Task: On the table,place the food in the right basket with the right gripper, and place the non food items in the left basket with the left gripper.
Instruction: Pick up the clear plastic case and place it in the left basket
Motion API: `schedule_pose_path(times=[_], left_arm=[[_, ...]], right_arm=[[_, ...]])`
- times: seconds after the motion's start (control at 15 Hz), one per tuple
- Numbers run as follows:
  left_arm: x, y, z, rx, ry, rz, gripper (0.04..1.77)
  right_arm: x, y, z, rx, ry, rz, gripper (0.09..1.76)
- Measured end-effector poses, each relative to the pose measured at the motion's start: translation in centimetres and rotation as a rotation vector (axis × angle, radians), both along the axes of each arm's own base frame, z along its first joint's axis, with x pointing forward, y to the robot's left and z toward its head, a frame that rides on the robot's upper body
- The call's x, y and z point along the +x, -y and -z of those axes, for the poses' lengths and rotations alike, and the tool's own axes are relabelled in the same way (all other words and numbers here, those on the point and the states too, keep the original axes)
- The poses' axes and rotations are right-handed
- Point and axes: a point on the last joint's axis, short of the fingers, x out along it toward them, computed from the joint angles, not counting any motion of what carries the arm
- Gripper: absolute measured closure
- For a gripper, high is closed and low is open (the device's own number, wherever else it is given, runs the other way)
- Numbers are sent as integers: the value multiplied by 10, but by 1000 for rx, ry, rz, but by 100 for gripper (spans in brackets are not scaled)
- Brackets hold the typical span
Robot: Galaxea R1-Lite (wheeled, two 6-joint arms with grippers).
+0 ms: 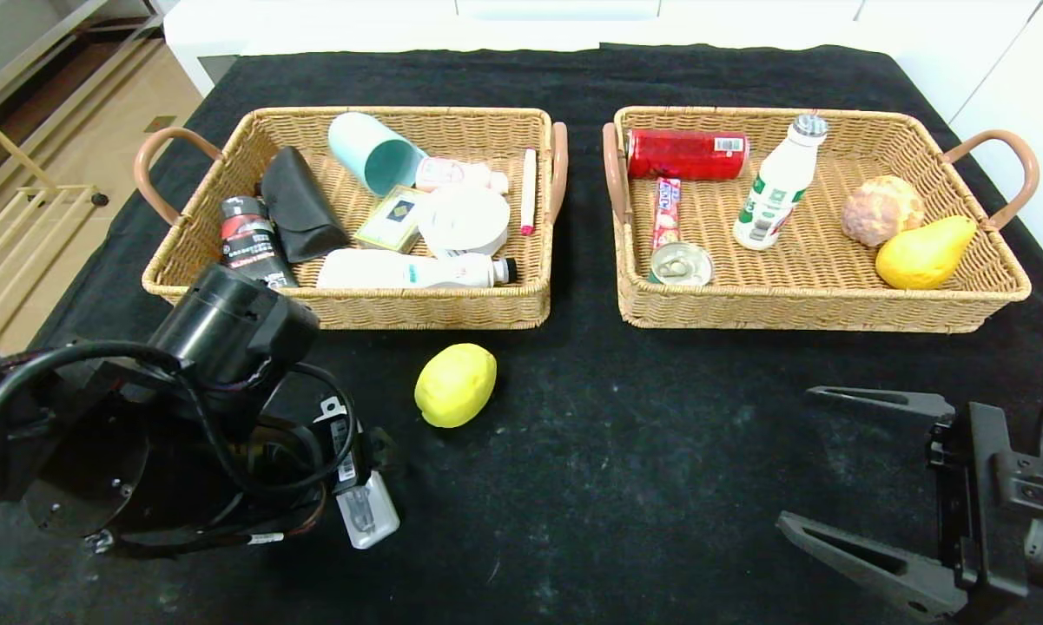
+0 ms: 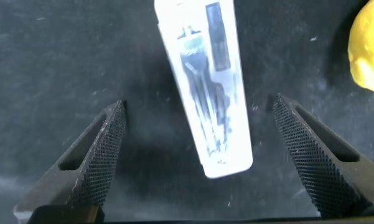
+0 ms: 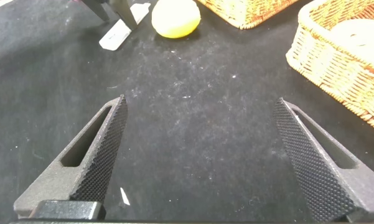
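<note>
Clear plastic case (image 2: 205, 93) lies flat on the black surface (image 1: 625, 451) between my left gripper's (image 2: 199, 155) wide-open, empty fingers, beside the lemon (image 1: 455, 384); thin and slick, it could skid or pop free if I close unevenly, while my right gripper (image 1: 834, 469) waits open.

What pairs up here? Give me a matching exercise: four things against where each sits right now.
1. lemon
2. clear slim plastic case
3. milk bottle
4. white marker with pink ends

A. in the left basket
B. between the left tool's open fingers
C. in the right basket
D. on the bare black cloth

Pairs: 1-D, 2-B, 3-C, 4-A
</note>
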Motion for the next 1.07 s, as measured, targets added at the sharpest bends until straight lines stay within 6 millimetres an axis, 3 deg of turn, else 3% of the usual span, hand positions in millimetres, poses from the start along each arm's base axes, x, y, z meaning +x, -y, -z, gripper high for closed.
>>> schedule_pose_path(times=[0.33, 0.6, 0.87, 1.07], left_arm=[[2, 0, 6, -17, 12, 6, 9], [2, -1, 7, -15, 5, 7, 70], [2, 0, 8, -16, 5, 10, 118], [2, 0, 8, -15, 5, 9, 118]], right_arm=[[1, 0, 1, -2, -5, 0, 14], [1, 0, 2, -3, -9, 0, 14], [1, -1, 2, -4, -10, 0, 14], [2, -1, 3, -6, -15, 0, 14]])
